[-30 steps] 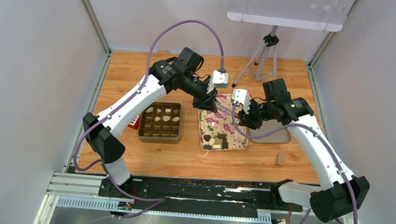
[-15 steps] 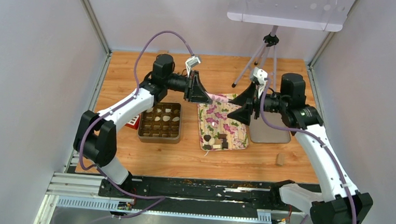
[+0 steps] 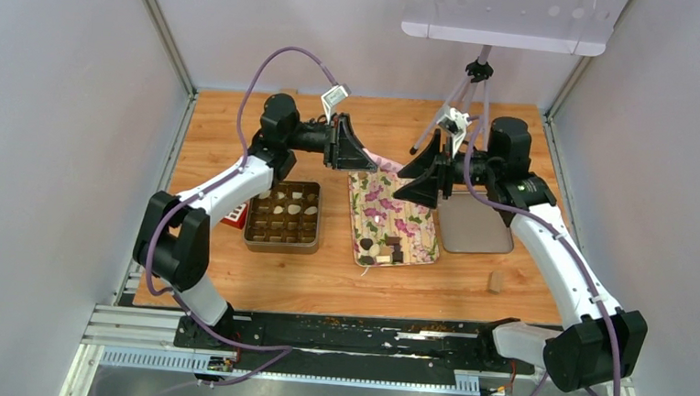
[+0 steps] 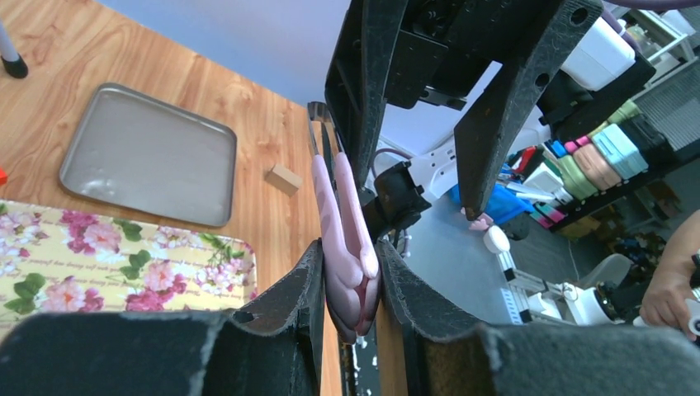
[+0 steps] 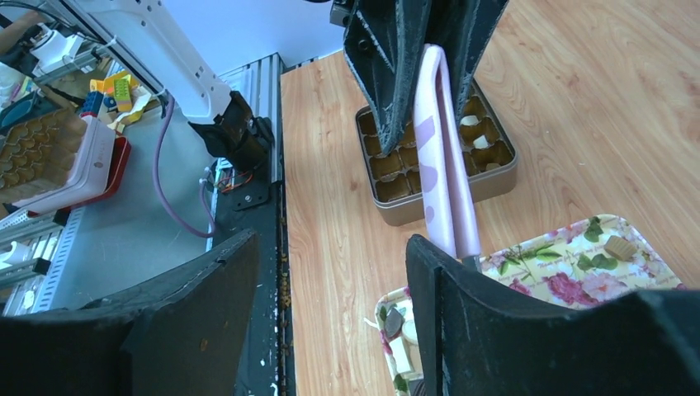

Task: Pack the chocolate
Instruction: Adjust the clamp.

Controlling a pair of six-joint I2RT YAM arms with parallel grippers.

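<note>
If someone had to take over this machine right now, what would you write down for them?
Left claw: shut on the pink tongs, raised over the floral tray's far end.
Right claw: open, beside the tongs, holding nothing.
Chocolate: a few pieces in the compartment box; a cluster at the tray's near end.
Done: box partly filled.
Left: move the tray's pieces into the empty compartments.
</note>
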